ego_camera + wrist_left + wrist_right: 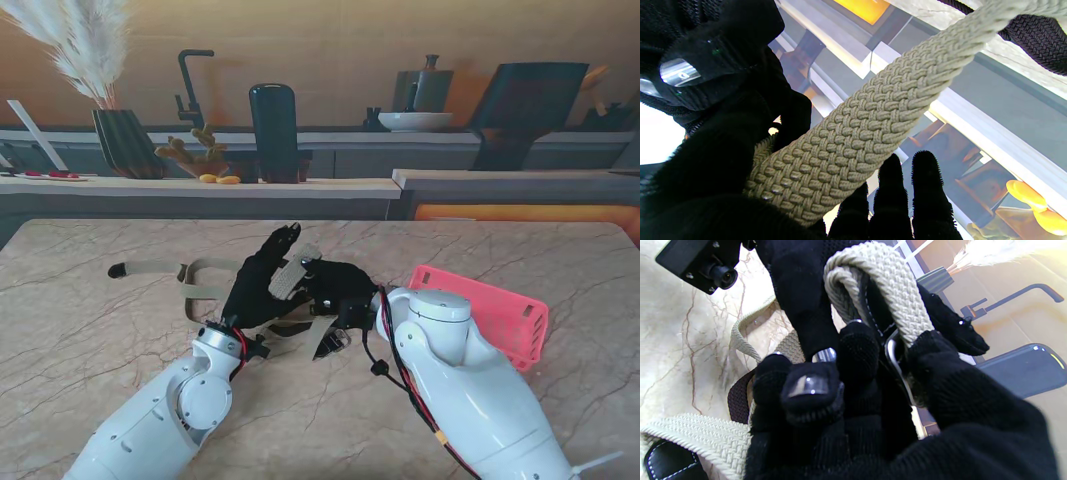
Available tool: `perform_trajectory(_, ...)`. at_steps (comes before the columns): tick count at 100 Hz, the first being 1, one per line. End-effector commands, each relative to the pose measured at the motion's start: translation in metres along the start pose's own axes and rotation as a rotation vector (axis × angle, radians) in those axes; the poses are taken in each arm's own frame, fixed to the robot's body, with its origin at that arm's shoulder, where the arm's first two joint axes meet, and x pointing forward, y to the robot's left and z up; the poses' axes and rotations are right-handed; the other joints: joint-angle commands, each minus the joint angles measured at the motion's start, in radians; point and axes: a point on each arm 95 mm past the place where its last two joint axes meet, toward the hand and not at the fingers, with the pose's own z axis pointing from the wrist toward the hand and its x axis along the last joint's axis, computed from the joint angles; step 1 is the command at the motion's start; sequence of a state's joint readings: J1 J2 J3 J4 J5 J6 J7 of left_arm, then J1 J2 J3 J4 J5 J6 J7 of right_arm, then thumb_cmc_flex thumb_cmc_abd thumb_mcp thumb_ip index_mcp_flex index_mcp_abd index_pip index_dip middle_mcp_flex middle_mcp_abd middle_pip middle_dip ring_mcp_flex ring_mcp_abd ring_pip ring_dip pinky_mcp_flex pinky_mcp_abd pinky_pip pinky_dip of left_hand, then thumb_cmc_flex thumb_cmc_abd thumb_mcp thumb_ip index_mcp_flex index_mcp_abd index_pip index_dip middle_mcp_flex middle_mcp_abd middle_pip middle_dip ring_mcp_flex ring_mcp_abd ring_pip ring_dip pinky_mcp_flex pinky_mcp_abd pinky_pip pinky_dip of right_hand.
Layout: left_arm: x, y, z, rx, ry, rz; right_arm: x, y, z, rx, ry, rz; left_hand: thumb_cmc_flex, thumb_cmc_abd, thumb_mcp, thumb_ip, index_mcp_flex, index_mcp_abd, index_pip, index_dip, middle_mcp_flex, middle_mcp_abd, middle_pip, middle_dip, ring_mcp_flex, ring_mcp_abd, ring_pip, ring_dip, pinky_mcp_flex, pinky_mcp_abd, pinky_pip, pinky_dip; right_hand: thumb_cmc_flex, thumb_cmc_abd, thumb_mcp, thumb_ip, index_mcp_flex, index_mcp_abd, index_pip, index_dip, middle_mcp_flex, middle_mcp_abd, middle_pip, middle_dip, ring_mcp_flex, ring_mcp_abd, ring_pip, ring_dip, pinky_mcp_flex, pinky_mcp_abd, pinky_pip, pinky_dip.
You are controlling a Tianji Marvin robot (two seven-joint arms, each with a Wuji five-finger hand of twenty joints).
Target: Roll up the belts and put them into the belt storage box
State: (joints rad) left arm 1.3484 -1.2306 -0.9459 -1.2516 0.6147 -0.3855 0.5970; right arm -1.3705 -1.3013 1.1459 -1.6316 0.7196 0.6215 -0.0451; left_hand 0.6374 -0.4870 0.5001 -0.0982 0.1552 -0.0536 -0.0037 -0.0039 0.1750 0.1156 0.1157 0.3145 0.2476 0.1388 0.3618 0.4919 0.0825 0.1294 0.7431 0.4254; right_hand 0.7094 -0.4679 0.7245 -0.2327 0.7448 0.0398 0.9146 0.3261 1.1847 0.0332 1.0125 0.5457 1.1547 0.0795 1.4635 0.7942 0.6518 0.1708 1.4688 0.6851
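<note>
Here both gloved hands, left hand [262,280] open, right hand [335,292] closed around beige belt [196,271]; pink box [487,313] just right

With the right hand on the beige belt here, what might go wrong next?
1. The beige braided belt trails loosely across the marble table; its tail may drag or snag as it is rolled.
2. A dark belt lies tangled with it and might get wound in.
3. The pink storage basket sits behind the right hand; the forearm may nudge it.

no readable text, no labels, no brands, no numbers, no signs anywhere
</note>
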Motion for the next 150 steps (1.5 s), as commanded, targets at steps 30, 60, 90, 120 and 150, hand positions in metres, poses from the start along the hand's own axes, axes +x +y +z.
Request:
perform_trajectory(30, 0.011, -0.006, 0.009, 0.04, 0.045, -0.029, -0.016, 0.006, 0.009, -0.021, -0.058, -0.106, -0.031, 0.234, -0.064, 0.0, -0.015, -0.089, -0.009, 0.093, 0.013, -0.037, 0.095, 0.019, -0.003, -0.037, 0.005, -0.011, -0.007, -0.025, 0.008, -0.003, 0.038, 0.002, 0.142, 0.09, 0.114, -0.062, 0.063, 0.007, 0.077, 0.21, 0.207, 0.141, 0.092, -0.013, 0.185, 0.087, 0.041, -0.02, 0.129, 0.02)
perform_trajectory(60, 0.013, -0.004, 0.008, 0.034, 0.053, -0.048, -0.019, 0.009, 0.013, 0.035, -0.089, -0.095, 0.02, 0.341, -0.164, -0.011, -0.017, -0.099, -0.004, 0.235, 0.032, -0.06, 0.159, -0.007, 0.01, -0.055, 0.004, -0.011, -0.001, -0.029, 0.009, 0.008, 0.052, 0.019, 0.117, 0.086, 0.108, -0.048, 0.054, 0.002, 0.068, 0.222, 0.196, 0.151, 0.079, 0.007, 0.18, 0.095, 0.022, -0.008, 0.129, 0.021)
perform_trajectory(90, 0.016, 0.002, 0.009, 0.019, 0.053, -0.07, -0.022, 0.005, 0.015, 0.131, -0.105, -0.067, 0.096, 0.326, -0.205, 0.029, -0.022, -0.025, 0.011, 0.328, 0.038, -0.068, 0.233, 0.005, 0.026, -0.069, 0.009, -0.017, 0.004, -0.018, 0.033, 0.017, 0.071, 0.043, 0.067, 0.085, 0.098, -0.07, 0.044, 0.007, 0.051, 0.232, 0.176, 0.155, 0.051, 0.031, 0.165, 0.103, -0.009, 0.0, 0.114, 0.025)
perform_trajectory(120, 0.019, 0.006, 0.008, 0.021, 0.009, -0.147, -0.024, 0.001, 0.017, 0.232, -0.119, -0.089, 0.194, 0.401, -0.198, 0.058, -0.009, 0.048, 0.375, 0.512, 0.221, -0.102, 0.337, 0.05, 0.157, -0.09, 0.039, -0.02, 0.061, 0.008, 0.098, 0.028, 0.086, 0.063, 0.02, 0.087, 0.088, -0.102, 0.033, 0.017, 0.04, 0.239, 0.155, 0.154, 0.032, 0.045, 0.147, 0.11, -0.031, 0.005, 0.097, 0.032)
perform_trajectory(150, 0.031, 0.007, 0.004, 0.058, -0.05, -0.3, -0.029, -0.001, 0.023, 0.22, -0.145, -0.181, 0.653, 0.503, -0.499, 0.019, 0.122, 0.014, 0.9, 0.456, 0.533, -0.099, 0.38, 0.114, 0.328, -0.077, 0.105, -0.037, 0.146, 0.001, 0.17, 0.026, 0.032, 0.066, -0.06, 0.094, 0.042, -0.033, 0.001, 0.008, -0.025, 0.244, 0.069, 0.109, -0.046, 0.08, 0.034, 0.095, -0.102, 0.014, 0.013, 0.021)
